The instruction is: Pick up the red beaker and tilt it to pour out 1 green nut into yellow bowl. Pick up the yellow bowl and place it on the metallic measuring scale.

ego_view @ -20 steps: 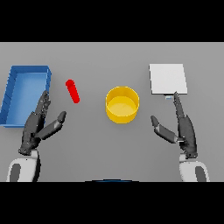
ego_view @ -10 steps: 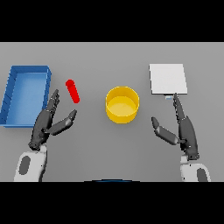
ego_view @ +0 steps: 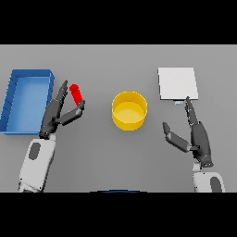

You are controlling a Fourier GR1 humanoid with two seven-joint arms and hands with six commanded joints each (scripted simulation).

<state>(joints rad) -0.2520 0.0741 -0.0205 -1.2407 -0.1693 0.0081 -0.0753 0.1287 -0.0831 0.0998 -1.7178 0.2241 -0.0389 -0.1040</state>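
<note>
Your left hand [ego_view: 58, 113] is spread wide and holding nothing, its straight fingers and thumb set either side of the small red cylindrical beaker [ego_view: 76, 93], which stands or leans on the grey desk [ego_view: 115, 157] just right of the blue rectangular tray [ego_view: 28, 102]. Whether any finger touches the beaker cannot be told from this view.

Watch the closing. The beaker is slim and looks light, so a thumb arriving before the fingers would likely knock it over or roll it toward the tray, and the green nut, which you cannot see from here, could spill onto the desk instead of the round yellow bowl [ego_view: 130, 111] at the centre.

Your right hand [ego_view: 194, 134] rests open and empty on the near right, fingers pointing at the flat metallic square measuring scale [ego_view: 178, 83] on the far right. Keep it clear of the bowl; a stray nudge would shift your pouring target.
</note>
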